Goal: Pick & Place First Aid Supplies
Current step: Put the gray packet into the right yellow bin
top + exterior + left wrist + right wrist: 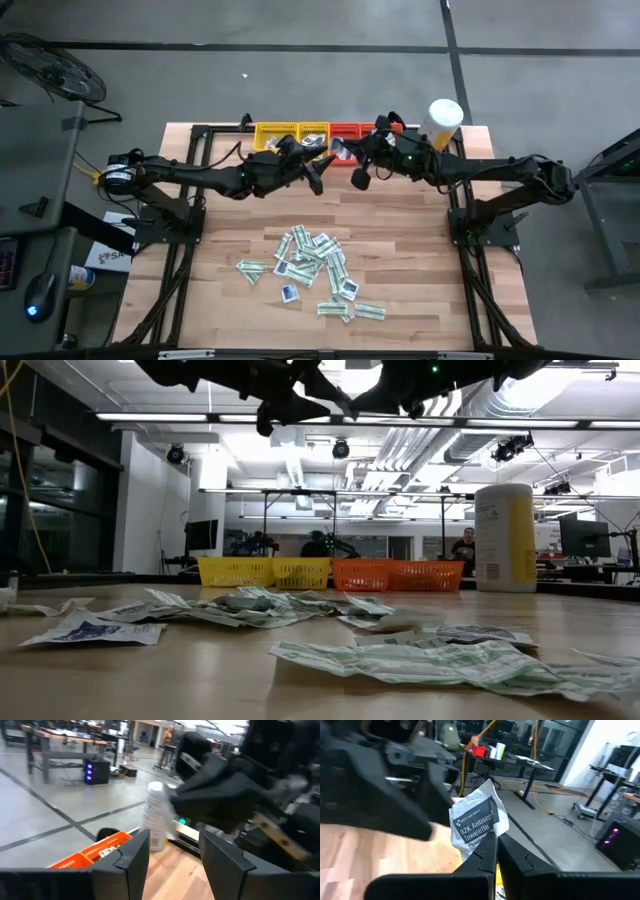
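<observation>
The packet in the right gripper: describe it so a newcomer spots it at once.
Start at the row of trays along the table's far edge. Above it the two arms meet, and the right gripper is shut on a crumpled white packet. Unlike the packets lying in the pile on the table, it is held in the air, printed "BZK Antiseptic Towelette".

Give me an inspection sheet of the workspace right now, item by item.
Surface: wooden table, bare around the pile.
Job's things: packet pile mid-table; one antiseptic towelette packet in the right gripper; yellow trays, red trays along the far edge.
Clutter: white-and-yellow canister along the far edge.
Grippers: left gripper open, empty, near the trays; right gripper shut on the packet.
Cables: yellow cable beyond the table.
Surroundings: workshop benches, a person far off.
</observation>
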{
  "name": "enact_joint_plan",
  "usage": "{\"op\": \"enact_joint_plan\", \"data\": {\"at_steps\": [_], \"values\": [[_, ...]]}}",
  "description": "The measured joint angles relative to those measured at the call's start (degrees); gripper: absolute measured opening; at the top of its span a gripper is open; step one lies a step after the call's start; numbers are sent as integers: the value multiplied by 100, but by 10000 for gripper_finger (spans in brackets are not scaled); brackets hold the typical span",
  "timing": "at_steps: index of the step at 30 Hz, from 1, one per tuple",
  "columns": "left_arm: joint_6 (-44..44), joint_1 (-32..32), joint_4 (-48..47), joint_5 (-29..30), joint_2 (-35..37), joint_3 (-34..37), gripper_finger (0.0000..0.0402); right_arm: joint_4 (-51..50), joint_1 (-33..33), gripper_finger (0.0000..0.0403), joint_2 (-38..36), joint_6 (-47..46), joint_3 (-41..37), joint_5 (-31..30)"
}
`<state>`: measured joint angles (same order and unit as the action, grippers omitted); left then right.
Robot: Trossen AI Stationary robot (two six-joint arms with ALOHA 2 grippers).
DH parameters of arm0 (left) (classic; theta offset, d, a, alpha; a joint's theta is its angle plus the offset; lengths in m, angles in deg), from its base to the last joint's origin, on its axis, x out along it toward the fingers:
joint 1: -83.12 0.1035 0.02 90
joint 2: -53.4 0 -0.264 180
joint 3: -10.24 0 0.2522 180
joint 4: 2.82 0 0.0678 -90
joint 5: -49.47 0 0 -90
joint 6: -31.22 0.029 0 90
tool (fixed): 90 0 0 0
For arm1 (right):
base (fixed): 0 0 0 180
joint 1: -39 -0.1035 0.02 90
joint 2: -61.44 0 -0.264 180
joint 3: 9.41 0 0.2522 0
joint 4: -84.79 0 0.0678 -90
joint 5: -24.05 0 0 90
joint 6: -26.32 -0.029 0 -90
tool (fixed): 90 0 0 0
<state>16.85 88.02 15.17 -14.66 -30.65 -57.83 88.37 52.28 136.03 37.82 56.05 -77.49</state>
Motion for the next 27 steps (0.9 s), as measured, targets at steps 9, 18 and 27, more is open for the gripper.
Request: {"op": "enact_joint_plan", "data": {"at_steps": [9,18,27], "values": [[37,2,151,195,1,0,168,0,-18,0,2,-9,0,209],[59,0,125,197,-59,4,100,0,-18,0,2,1,0,298],[57,0,111,219,-59,5,12,-20,-16,1,2,6,0,427]]}}
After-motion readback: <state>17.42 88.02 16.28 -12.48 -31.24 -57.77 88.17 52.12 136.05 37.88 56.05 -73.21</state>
